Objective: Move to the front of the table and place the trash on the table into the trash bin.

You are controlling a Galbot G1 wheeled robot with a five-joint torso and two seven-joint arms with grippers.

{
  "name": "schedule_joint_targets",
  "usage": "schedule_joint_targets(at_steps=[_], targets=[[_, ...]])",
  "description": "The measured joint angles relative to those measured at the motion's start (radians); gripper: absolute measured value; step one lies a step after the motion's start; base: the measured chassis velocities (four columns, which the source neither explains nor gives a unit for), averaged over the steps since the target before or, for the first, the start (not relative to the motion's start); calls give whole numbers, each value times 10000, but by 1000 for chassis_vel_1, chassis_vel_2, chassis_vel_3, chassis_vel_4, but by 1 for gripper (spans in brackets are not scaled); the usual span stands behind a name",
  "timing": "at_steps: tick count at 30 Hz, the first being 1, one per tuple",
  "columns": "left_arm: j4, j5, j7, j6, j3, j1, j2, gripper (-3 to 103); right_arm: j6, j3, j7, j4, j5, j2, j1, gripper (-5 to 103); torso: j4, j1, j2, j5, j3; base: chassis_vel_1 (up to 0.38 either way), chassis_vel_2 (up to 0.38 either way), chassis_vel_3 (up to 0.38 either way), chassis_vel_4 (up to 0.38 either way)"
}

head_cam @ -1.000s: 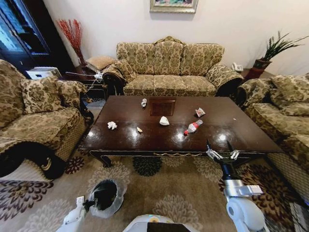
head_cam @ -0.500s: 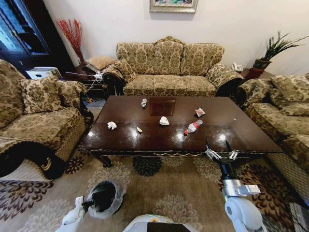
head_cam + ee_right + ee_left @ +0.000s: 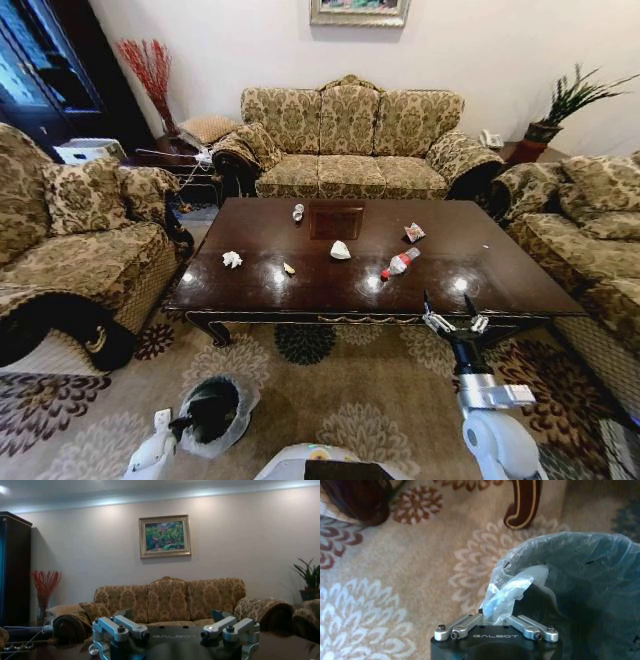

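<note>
Plainly, what matters is how the bottle (image 3: 400, 263) lies against the right pincer (image 3: 454, 323), which hangs at the near edge of the table (image 3: 500, 285) with its fingers spread wide and nothing between them. The bottle rests on the glossy top ahead of that pincer and a little toward the robot's left, lying on its side, its long axis running diagonally with the red cap toward the near edge. It looks the nearest piece to that arm, so a reach forward and slightly leftward, jaws turned across the bottle's length, would seem the natural line. Beyond it sit a red-white wrapper (image 3: 414, 232), a crumpled tissue (image 3: 341, 250) near the middle, another tissue (image 3: 232, 259) toward the left end, and what may be a small cup (image 3: 298, 212) at the far side, though it is too small to be sure. The left pincer (image 3: 496, 627) is low on the robot's left, clamped on the plastic liner (image 3: 507, 592) of the trash bin (image 3: 215, 408), which stands on the carpet just short of the table.
</note>
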Motion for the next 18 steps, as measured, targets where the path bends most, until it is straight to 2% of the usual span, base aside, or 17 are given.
schedule_joint_targets(at_steps=[3, 4, 6, 7, 8, 10, 11, 14, 15, 18], targets=[[-1391, -550, -73, -41, -291, 871, 100, 2, -4, 5, -153, -124, 86, -55, 119, 100, 2, 0, 0, 10, -1, 0, 0, 0, 0], [-1391, -550, -73, -41, -291, 871, 100, 2, -4, 5, -153, -124, 86, -55, 119, 100, 2, 0, 0, 10, -1, 0, 0, 0, 0], [-2596, -972, -165, -180, -536, 1660, 118, 2, 0, 17, -418, -358, 145, -76, 236, 100, -4, 0, 0, 2, -1, 0, 0, 0, 0], [-3670, -1276, -230, -185, -882, 2447, 21, 2, 10, -9, -582, -520, 157, -90, 374, 100, -3, 0, 0, 1, -1, 0, 0, 0, 0], [-3670, -1276, -230, -185, -882, 2447, 21, 2, 10, -9, -582, -520, 157, -90, 374, 100, -3, 0, 0, 1, -1, 0, 0, 0, 0], [-5137, -1406, -238, -189, -1484, 3494, -199, 2, 46, -144, -706, -709, 177, -88, 604, 100, 3, -1, 1, 7, -1, 0, 0, 0, 0], [-5137, -1406, -238, -189, -1484, 3494, -199, 2, 46, -144, -706, -709, 177, -88, 604, 100, 3, -1, 1, 7, -1, 0, 0, 0, 0], [-7162, -1514, -246, -206, -2603, 4869, -646, 2, 223, -429, -727, -932, 270, 37, 942, 100, 1, -1, 1, 3, -1, 0, 0, 0, 0], [-7162, -1514, -246, -206, -2603, 4869, -646, 2, 223, -429, -727, -932, 270, 37, 942, 100, 1, -1, 1, 3, -1, 0, 0, 0, 0], [-8539, -1690, -238, -226, -3472, 5884, -1007, 2, 686, -651, -709, -1227, 34, 288, 1200, 100, -1, -1, 0, 4, -1, 0, 0, 0, 0]])
